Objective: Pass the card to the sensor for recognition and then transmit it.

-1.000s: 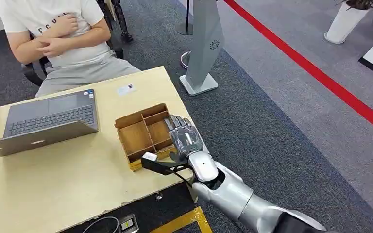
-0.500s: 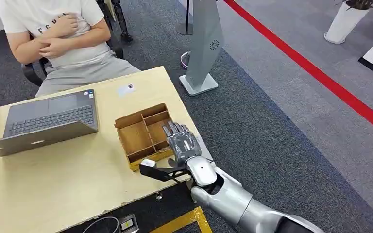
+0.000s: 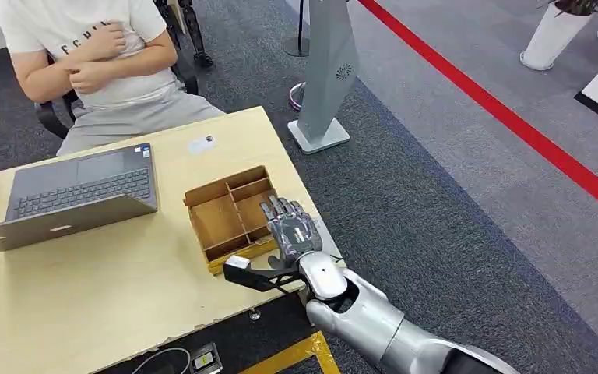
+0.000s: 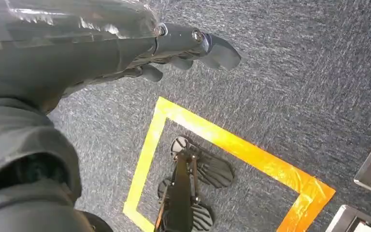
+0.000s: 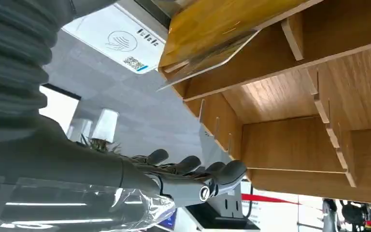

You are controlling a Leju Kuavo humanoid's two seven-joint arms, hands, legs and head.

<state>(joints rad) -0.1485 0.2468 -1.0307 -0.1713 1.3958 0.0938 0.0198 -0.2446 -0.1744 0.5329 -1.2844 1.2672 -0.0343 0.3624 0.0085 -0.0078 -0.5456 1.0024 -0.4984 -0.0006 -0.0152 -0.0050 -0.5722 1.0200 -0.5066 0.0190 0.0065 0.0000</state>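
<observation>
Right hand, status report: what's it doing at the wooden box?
Right hand over the wooden box, fingers extended, nothing gripped. Left hand hanging over carpet. Card leaning in the box.

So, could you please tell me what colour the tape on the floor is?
Yellow tape, clearest in the left wrist view.

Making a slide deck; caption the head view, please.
Right hand reaching over wooden divided box beside laptop.
</observation>
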